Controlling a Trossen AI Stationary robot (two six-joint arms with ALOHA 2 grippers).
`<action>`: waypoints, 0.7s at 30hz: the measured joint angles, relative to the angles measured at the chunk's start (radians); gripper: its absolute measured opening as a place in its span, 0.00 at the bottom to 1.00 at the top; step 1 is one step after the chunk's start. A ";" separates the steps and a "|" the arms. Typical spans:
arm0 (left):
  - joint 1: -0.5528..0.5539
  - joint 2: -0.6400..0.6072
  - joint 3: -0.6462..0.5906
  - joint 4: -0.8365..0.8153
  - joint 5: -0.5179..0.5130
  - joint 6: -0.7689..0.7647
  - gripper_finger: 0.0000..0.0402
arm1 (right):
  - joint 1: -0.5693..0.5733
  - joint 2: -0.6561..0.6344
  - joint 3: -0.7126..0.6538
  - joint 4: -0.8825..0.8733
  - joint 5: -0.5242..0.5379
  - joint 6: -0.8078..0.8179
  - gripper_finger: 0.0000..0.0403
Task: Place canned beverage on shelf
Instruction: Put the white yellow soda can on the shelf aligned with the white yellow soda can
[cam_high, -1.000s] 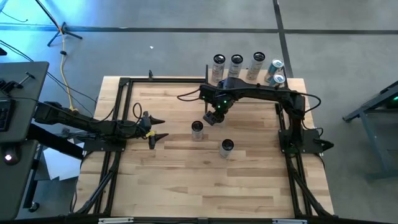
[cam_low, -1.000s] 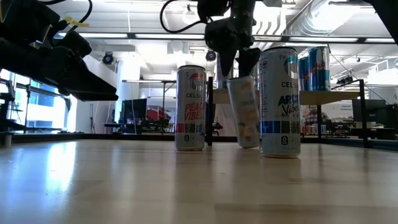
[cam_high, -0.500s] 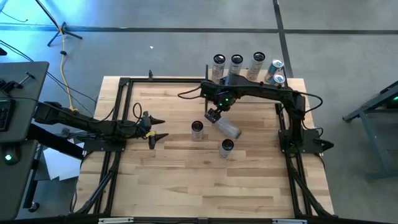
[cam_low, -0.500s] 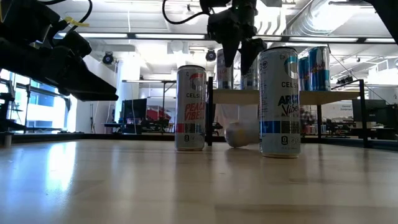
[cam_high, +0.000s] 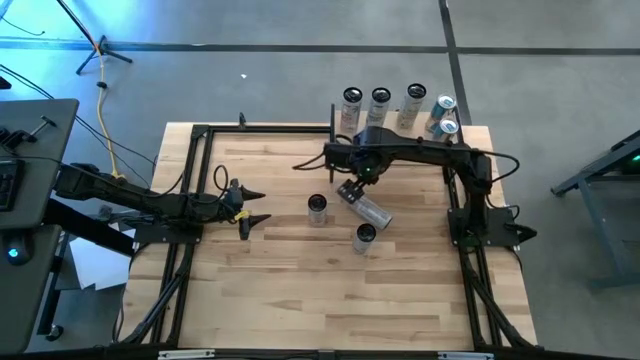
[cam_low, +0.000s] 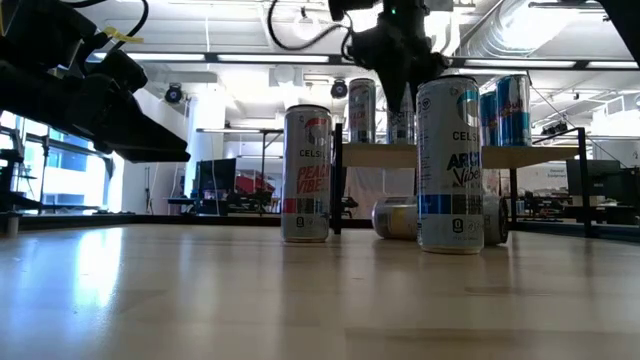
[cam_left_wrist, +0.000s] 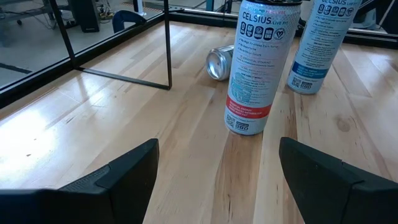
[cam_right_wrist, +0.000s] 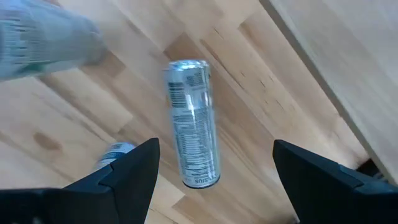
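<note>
right gripper (cam_right_wrist: 211, 186) fingers spread, nothing between them. fallen can (cam_right_wrist: 193, 124) lies on its side on the table just below them, short of the shelf (cam_high: 400, 125). thin smooth aluminium: likely rolls, slips, dents. pinch mid-body across the width. left gripper (cam_left_wrist: 217, 180) spread, empty, well off.

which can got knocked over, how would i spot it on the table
Start at the shelf at the table's far edge, lined with upright cans. Just in front of it, under the right gripper, a silver can lies behind two standing cans. It is the only one on its side.
</note>
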 joint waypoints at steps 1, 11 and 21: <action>0.000 0.000 0.000 0.000 0.000 0.000 0.76 | -0.001 0.000 -0.020 0.002 0.000 0.014 0.74; 0.000 0.000 0.000 0.000 0.000 0.000 0.76 | -0.016 -0.153 -0.357 0.173 -0.107 0.093 0.74; 0.000 0.000 0.000 0.000 0.000 0.000 0.76 | 0.013 -0.395 -0.808 0.529 -0.176 0.188 0.74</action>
